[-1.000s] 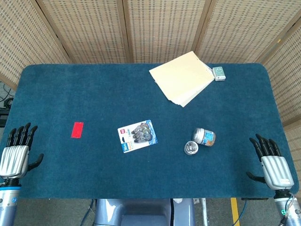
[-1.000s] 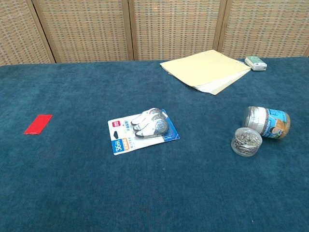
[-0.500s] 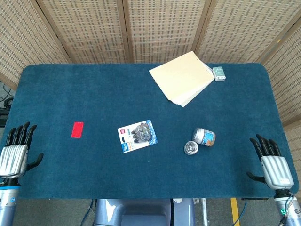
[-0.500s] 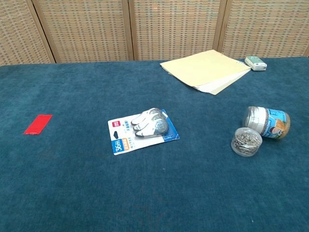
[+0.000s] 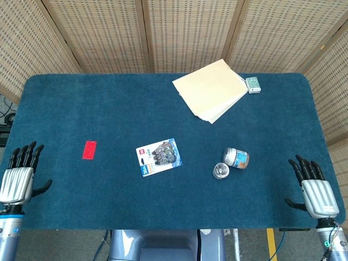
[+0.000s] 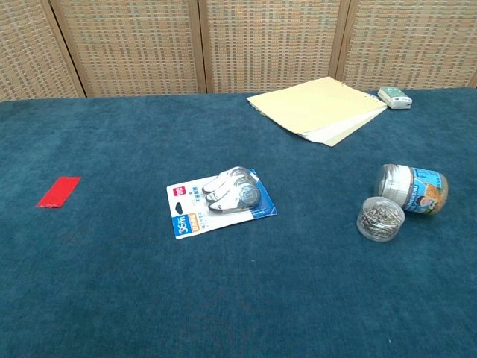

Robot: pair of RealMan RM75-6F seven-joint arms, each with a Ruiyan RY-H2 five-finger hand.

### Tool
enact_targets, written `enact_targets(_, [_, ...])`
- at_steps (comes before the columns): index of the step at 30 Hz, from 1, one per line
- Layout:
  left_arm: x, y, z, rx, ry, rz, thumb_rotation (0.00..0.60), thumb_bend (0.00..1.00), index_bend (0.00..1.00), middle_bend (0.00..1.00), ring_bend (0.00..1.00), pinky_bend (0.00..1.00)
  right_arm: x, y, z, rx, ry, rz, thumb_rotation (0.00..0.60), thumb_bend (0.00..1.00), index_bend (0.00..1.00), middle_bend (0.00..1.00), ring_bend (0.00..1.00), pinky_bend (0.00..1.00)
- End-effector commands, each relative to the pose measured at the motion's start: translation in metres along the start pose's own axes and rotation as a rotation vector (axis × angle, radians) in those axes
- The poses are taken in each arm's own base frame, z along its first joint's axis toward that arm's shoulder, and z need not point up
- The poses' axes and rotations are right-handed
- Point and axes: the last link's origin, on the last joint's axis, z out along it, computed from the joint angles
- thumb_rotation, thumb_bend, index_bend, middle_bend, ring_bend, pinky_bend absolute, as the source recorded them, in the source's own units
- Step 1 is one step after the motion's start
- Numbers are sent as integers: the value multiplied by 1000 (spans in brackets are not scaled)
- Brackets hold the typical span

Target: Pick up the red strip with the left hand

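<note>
One red strip [image 5: 89, 150], one blister pack [image 5: 158, 156], two jars [image 5: 236, 157], paper stack [image 5: 211, 89], one small box [image 5: 253, 84], maybe eraser.

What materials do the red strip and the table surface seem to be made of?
Red strip: probably paper or thin plastic tape; it lies perfectly flat, with an even matte red colour.
Table surface: likely felt or short-pile fabric; dark blue, faintly mottled, without shine.
</note>
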Motion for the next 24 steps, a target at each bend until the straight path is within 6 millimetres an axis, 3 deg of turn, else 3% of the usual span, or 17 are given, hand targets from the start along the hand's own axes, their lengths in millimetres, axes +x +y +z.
enact_targets(1, [-2,1,1,-5,-5,1,600,201,0,0,0,0,0,0,0,-2,1,1,600,0,6,0,0,0])
enact_targets(10, [-5,5,9,-6,-20,10,600,205,0,0,0,0,0,2,1,-8,-4,5,600,0,6,0,0,0])
enact_targets(24, [-14,18,50,-36,-97,67,600,247,0,0,0,0,0,2,2,-11,-4,5,600,0,6,0,0,0])
